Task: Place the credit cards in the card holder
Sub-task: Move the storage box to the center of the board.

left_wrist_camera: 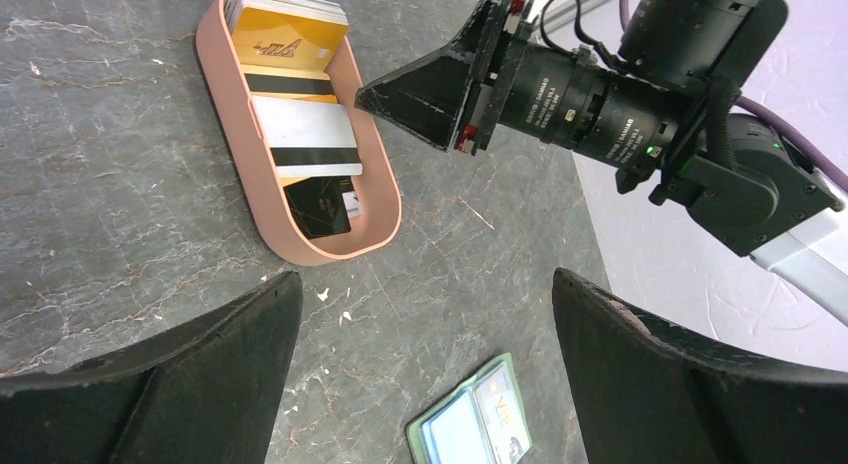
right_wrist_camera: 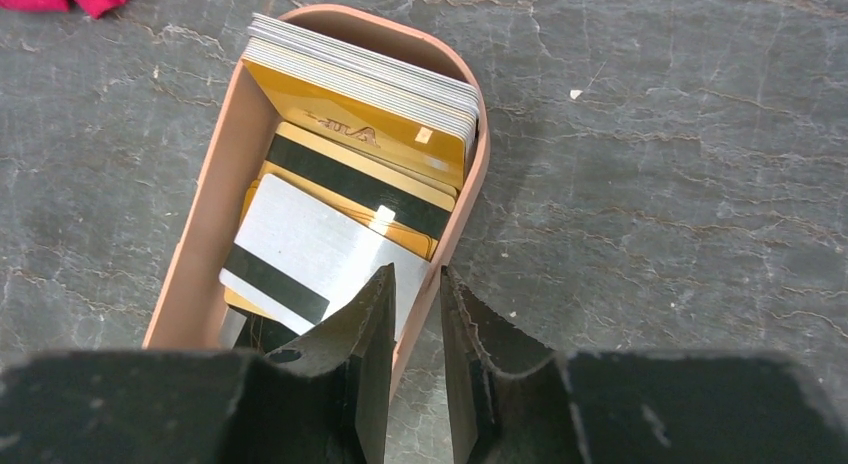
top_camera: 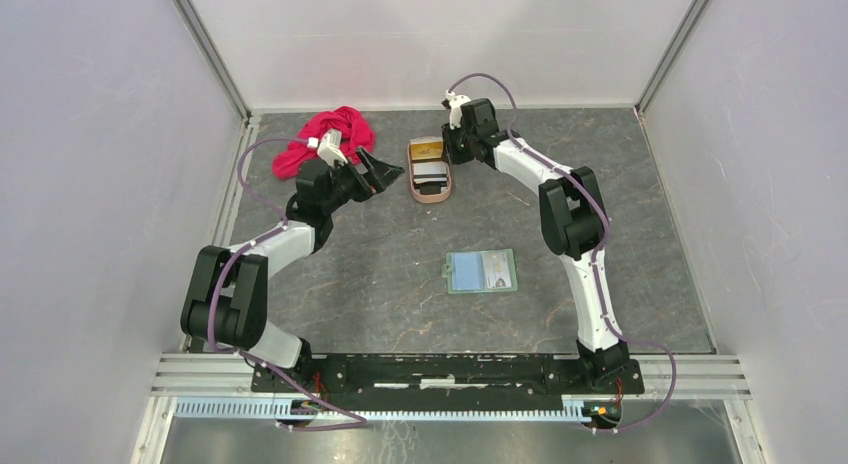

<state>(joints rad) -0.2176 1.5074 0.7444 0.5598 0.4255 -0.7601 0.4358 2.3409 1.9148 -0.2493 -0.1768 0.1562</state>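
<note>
The credit cards (right_wrist_camera: 330,254), gold, silver and dark ones, lie piled in a pinkish-tan oval tray (right_wrist_camera: 196,254) at the back of the table. In the top view the cards (top_camera: 431,170) show inside that tray (top_camera: 431,198). My right gripper (right_wrist_camera: 417,276) straddles the tray's right wall, one finger inside over a silver card, one outside, jaws closing on the wall. The card holder (top_camera: 481,272) lies open in mid-table, sage-green with light blue pockets. My left gripper (left_wrist_camera: 425,284) hangs wide open and empty left of the tray.
A red cloth (top_camera: 325,139) is bunched at the back left, behind the left arm. Grey walls enclose the table on three sides. The right arm (left_wrist_camera: 620,94) reaches in over the tray (left_wrist_camera: 330,252) from the right.
</note>
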